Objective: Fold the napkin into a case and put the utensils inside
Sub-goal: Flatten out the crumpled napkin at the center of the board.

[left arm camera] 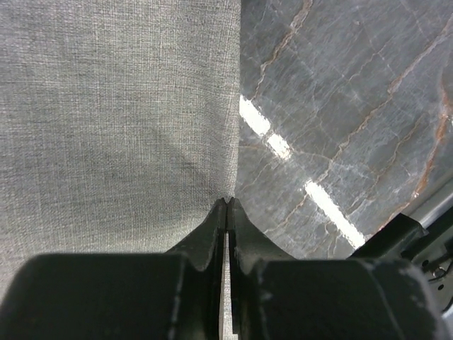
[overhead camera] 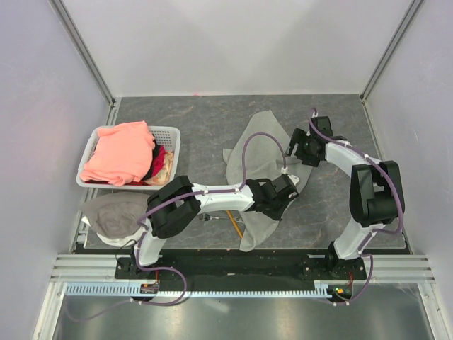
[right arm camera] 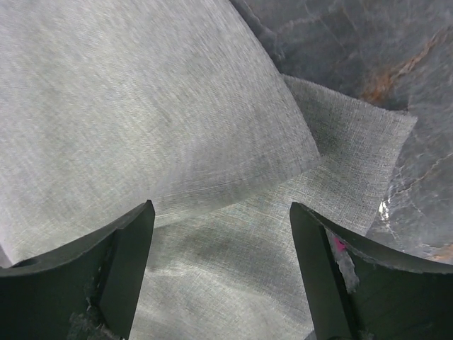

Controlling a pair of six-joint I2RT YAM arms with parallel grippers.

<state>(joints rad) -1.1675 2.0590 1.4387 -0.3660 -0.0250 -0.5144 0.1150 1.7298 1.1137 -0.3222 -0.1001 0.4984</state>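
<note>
Napkin (overhead camera: 258,159) is shown lying rumpled at the centre of the grey table (overhead camera: 191,120). Its right-hand edge is pinched by the closed left tool (left arm camera: 228,202), while the right tool (right arm camera: 221,209) is held wide open above a raised fold just right of centre. For a clean fold, the pinched edge would best be lifted only slightly, drawn straight across and laid flat, with the far hem caught squarely by the right tool.

Robotics lab cell. White panels (overhead camera: 233,42) on aluminium posts (overhead camera: 83,49) box in a marbled table (overhead camera: 191,120); two arms (overhead camera: 219,197) bolted to a rail (overhead camera: 241,268) at its near edge.
</note>
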